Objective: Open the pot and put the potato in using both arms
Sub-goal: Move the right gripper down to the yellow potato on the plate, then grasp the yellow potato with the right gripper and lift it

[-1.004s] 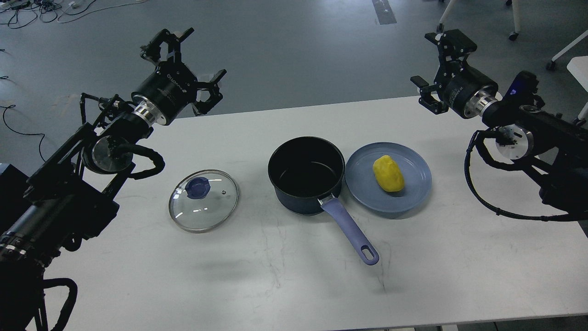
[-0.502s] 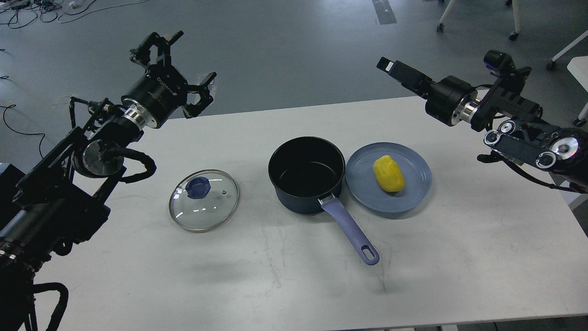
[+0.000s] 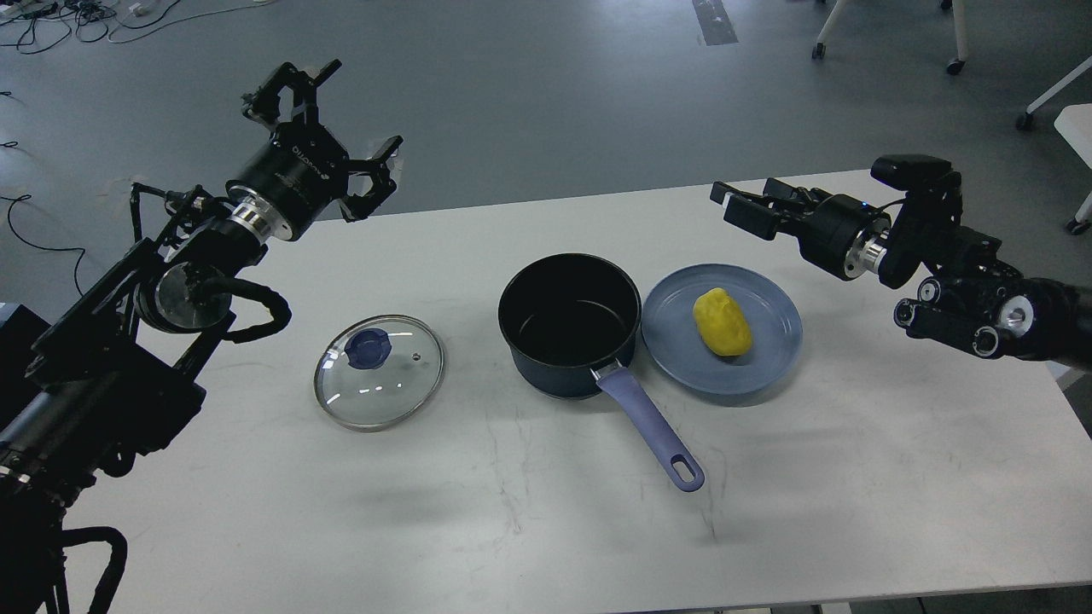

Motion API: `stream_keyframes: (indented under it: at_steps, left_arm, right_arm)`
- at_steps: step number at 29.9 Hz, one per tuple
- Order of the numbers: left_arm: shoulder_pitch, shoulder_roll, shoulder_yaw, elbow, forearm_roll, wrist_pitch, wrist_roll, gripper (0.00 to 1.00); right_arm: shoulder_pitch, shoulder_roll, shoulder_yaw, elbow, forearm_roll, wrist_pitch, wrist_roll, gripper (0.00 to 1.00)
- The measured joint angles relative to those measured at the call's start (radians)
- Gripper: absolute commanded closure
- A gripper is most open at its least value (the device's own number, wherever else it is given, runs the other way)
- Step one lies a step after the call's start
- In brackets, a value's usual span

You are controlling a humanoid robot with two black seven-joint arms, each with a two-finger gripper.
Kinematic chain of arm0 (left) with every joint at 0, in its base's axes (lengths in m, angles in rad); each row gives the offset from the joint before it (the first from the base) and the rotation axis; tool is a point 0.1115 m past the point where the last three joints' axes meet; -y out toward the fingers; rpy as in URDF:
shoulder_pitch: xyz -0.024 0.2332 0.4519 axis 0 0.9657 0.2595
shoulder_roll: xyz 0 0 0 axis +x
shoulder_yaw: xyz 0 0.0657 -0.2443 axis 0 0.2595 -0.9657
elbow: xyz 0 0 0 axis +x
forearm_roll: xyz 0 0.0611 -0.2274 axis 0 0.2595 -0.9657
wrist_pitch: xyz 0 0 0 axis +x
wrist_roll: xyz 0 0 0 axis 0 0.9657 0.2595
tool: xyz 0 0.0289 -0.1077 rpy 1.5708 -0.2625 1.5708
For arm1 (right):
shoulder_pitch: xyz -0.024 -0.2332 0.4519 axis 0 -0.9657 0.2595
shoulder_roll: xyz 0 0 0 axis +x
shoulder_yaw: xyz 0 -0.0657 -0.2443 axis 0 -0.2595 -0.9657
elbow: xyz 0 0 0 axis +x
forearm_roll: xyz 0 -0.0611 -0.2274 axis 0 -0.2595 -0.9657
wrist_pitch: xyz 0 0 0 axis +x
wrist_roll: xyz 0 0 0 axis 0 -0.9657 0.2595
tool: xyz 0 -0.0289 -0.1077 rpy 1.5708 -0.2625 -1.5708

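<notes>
Yellow, lumpy potato (image 3: pixel 723 321) lies on the blue plate (image 3: pixel 768 358).

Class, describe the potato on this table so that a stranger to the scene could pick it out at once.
Start at the white table and find the dark pot with the purple handle near its middle. Directly right of it lies a round blue plate, and the potato rests on that. It is the only yellow, lumpy, oval thing there.

One pot (image 3: pixel 569 324), lid (image 3: pixel 379 372), plate (image 3: pixel 768 341), potato (image 3: pixel 722 321).
</notes>
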Motion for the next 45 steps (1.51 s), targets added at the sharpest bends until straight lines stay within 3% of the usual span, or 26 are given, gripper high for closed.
stream_keyframes:
  at_steps: [7,17,25,28,31,32,34,40,45]
  left_arm:
    - [0.004,0.002,-0.002,-0.009,-0.002,0.001,-0.017,0.02]
    - [0.022,0.008,-0.002,-0.01,-0.001,0.001,-0.021,0.02]
    - [0.039,0.018,-0.005,-0.012,-0.001,0.001,-0.051,0.02]
    - [0.04,0.021,-0.005,-0.012,0.001,0.001,-0.052,0.02]
    - [0.04,0.021,-0.004,-0.012,0.001,0.001,-0.052,0.02]
    - [0.04,0.021,-0.004,-0.012,0.002,0.001,-0.052,0.02]
    - [0.04,0.022,-0.003,-0.012,0.003,0.001,-0.052,0.02]
    - [0.042,0.022,-0.002,-0.012,0.005,0.001,-0.053,0.02]
    - [0.045,0.021,-0.002,-0.012,0.007,0.001,-0.053,0.02]
  right_arm:
    - [-0.025,-0.02,-0.049,0.091,-0.005,-0.03,0.0,0.04]
    - [-0.063,0.07,-0.143,0.044,-0.006,-0.035,-0.013,0.08]
    - [-0.077,0.11,-0.169,0.007,-0.004,-0.032,-0.029,0.25]
    - [-0.082,0.112,-0.174,0.002,-0.004,-0.028,-0.036,0.27]
    - [-0.083,0.113,-0.192,0.001,-0.004,-0.027,-0.039,0.44]
    - [-0.083,0.113,-0.199,0.001,-0.004,-0.027,-0.039,0.45]
    - [-0.083,0.113,-0.209,0.002,-0.004,-0.027,-0.039,0.6]
    - [-0.075,0.118,-0.217,0.003,-0.004,-0.027,-0.033,0.72]
    - [-0.066,0.12,-0.216,0.004,-0.005,-0.029,-0.029,0.74]
